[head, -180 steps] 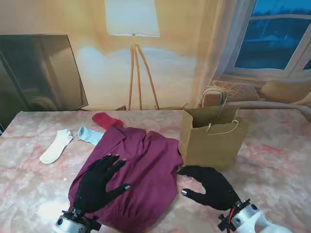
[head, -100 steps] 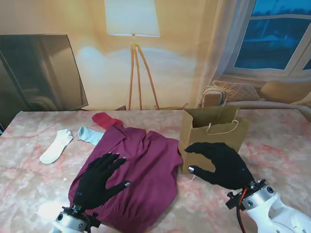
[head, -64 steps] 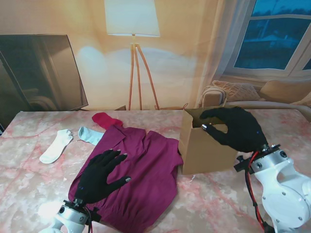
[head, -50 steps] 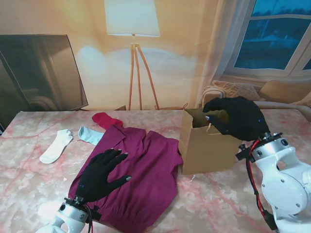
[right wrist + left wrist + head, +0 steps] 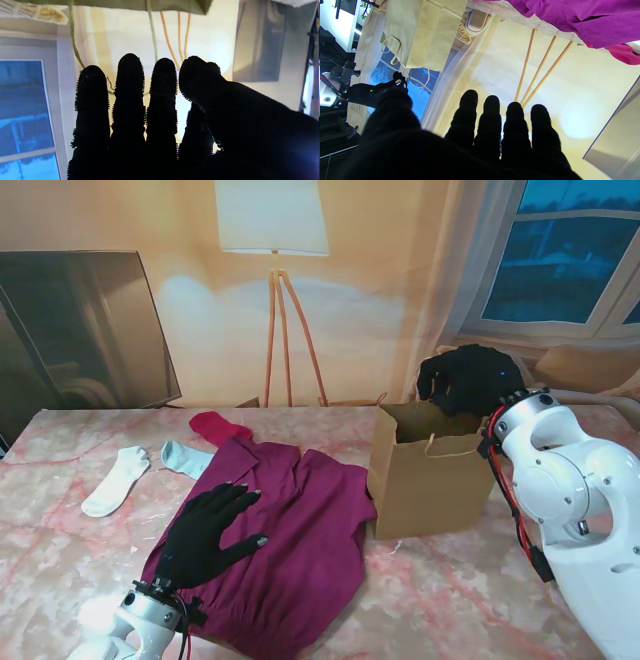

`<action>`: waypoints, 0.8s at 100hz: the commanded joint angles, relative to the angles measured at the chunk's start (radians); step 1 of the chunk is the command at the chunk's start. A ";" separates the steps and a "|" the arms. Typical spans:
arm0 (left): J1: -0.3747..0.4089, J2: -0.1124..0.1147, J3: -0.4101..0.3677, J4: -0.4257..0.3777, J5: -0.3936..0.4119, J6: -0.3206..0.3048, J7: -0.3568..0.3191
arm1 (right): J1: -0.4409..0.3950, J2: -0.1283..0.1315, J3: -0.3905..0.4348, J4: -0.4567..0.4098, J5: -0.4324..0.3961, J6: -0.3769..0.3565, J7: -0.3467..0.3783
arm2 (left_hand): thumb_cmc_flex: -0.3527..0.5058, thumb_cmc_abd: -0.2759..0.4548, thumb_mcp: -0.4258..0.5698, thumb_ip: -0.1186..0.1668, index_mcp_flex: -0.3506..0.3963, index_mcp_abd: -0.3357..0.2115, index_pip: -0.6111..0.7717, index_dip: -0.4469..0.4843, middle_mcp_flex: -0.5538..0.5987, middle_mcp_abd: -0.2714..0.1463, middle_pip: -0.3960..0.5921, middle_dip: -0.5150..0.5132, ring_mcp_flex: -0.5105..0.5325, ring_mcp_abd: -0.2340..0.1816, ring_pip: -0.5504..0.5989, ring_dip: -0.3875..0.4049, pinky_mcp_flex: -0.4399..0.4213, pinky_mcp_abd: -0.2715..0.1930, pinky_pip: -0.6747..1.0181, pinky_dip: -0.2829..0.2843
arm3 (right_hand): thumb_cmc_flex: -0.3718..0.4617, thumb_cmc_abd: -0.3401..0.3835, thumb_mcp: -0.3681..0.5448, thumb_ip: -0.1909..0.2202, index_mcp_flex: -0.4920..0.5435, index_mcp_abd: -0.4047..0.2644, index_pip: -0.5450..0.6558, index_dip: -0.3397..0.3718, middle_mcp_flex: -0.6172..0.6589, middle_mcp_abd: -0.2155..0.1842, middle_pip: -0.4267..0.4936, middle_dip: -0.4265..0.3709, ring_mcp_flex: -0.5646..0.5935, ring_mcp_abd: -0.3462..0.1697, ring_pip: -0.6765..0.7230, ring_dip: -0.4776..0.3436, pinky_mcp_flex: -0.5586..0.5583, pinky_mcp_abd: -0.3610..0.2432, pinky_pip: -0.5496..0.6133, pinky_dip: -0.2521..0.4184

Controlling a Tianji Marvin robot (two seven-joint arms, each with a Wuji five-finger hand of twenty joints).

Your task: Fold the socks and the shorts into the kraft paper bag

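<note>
The maroon shorts lie spread on the marble table, also seen in the left wrist view (image 5: 570,17). My left hand (image 5: 207,535) hovers open over their near left part, fingers apart (image 5: 492,117). A white sock (image 5: 114,481), a light blue sock (image 5: 186,458) and a red sock (image 5: 220,426) lie beyond the shorts at the far left. The kraft paper bag (image 5: 430,485) stands upright and open to the right of the shorts. My right hand (image 5: 466,383) hovers above the far side of its mouth, fingers (image 5: 128,95) partly curled, holding nothing. The bag's rim (image 5: 125,3) shows in the right wrist view.
A floor lamp (image 5: 275,300) and a dark screen (image 5: 85,320) stand behind the table. A sofa (image 5: 560,375) and a window (image 5: 560,250) are at the far right. The bag's cord handle (image 5: 455,448) hangs on its front.
My right hand has risen from the table beside the shorts, passed in front of the bag and now sits over the far side of its mouth. The left hand has barely shifted.
</note>
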 commanded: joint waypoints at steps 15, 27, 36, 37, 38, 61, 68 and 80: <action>-0.003 0.002 -0.003 0.006 -0.004 0.002 -0.005 | 0.073 0.017 -0.051 0.085 -0.028 0.022 0.088 | -0.007 0.034 0.000 0.013 0.011 -0.007 0.004 0.009 0.005 0.003 -0.006 -0.002 0.020 -0.006 0.002 0.004 -0.009 -0.002 0.004 0.012 | -0.001 -0.047 0.029 -0.047 0.038 -0.007 0.047 -0.041 0.074 0.004 0.019 -0.023 0.061 0.013 0.040 0.029 0.046 0.034 0.071 0.014; -0.003 0.001 -0.003 0.007 -0.004 0.002 -0.003 | 0.090 0.023 -0.070 0.117 -0.038 0.027 0.126 | -0.005 0.032 0.000 0.012 0.012 -0.007 0.004 0.009 0.007 0.002 -0.006 -0.002 0.022 -0.005 0.003 0.005 -0.005 -0.002 0.005 0.012 | -0.009 -0.046 0.026 -0.049 0.042 -0.001 0.048 -0.056 0.083 0.012 0.022 -0.031 0.076 0.021 0.055 0.030 0.061 0.043 0.093 0.014; -0.003 0.001 -0.003 0.008 -0.006 0.002 -0.005 | 0.096 0.026 -0.083 0.133 -0.053 0.028 0.143 | -0.004 0.032 0.000 0.012 0.012 -0.006 0.004 0.009 0.006 0.002 -0.006 -0.002 0.022 -0.006 0.003 0.005 -0.003 -0.004 0.006 0.012 | -0.020 -0.042 0.024 -0.051 0.036 0.001 0.045 -0.069 0.078 0.009 0.009 -0.045 0.068 0.021 0.044 0.020 0.055 0.045 0.096 0.006; -0.003 0.001 -0.003 0.008 -0.006 0.002 -0.005 | 0.096 0.026 -0.084 0.134 -0.054 0.029 0.145 | -0.004 0.032 0.000 0.012 0.011 -0.006 0.004 0.009 0.006 0.001 -0.006 -0.002 0.022 -0.006 0.003 0.005 -0.003 -0.004 0.006 0.012 | -0.021 -0.041 0.023 -0.051 0.035 0.003 0.044 -0.070 0.077 0.009 0.007 -0.047 0.065 0.021 0.042 0.019 0.053 0.045 0.095 0.005; -0.003 0.001 -0.003 0.008 -0.006 0.002 -0.006 | 0.097 0.026 -0.086 0.136 -0.055 0.029 0.147 | -0.004 0.032 0.000 0.012 0.011 -0.006 0.004 0.009 0.006 0.001 -0.006 -0.002 0.021 -0.006 0.002 0.004 -0.006 -0.003 0.005 0.012 | -0.023 -0.041 0.022 -0.052 0.032 0.004 0.043 -0.072 0.074 0.009 0.005 -0.049 0.063 0.021 0.040 0.018 0.052 0.045 0.094 0.005; -0.005 0.001 0.001 0.012 -0.008 0.001 -0.004 | 0.111 0.033 -0.111 0.166 -0.075 0.021 0.192 | -0.002 0.031 0.000 0.012 0.011 -0.008 0.005 0.009 0.006 0.002 -0.006 -0.002 0.021 -0.007 0.002 0.005 -0.005 -0.003 0.006 0.012 | -0.060 -0.051 -0.010 -0.066 0.011 0.020 0.026 -0.139 0.072 0.014 -0.050 -0.110 0.060 0.023 -0.021 -0.036 0.056 0.048 0.102 -0.024; -0.005 0.001 0.000 0.012 -0.008 0.002 -0.004 | 0.114 0.037 -0.114 0.170 -0.077 0.015 0.214 | -0.002 0.031 0.000 0.011 0.012 -0.007 0.005 0.009 0.006 0.004 -0.006 -0.002 0.021 -0.005 0.002 0.005 -0.007 -0.001 0.005 0.012 | -0.079 -0.064 -0.031 -0.077 -0.019 0.037 0.012 -0.160 0.043 0.017 -0.062 -0.146 0.045 0.028 -0.058 -0.067 0.042 0.046 0.089 -0.045; -0.005 0.001 -0.001 0.011 -0.008 0.003 -0.007 | 0.116 0.042 -0.114 0.172 -0.074 0.008 0.257 | -0.002 0.030 0.000 0.011 0.013 -0.007 0.005 0.009 0.006 0.000 -0.006 -0.002 0.022 -0.006 0.003 0.005 -0.005 -0.003 0.006 0.012 | -0.146 -0.063 -0.023 -0.049 -0.063 0.105 -0.186 -0.109 -0.071 0.023 -0.087 -0.213 -0.023 0.037 -0.137 -0.133 -0.021 0.031 0.034 -0.090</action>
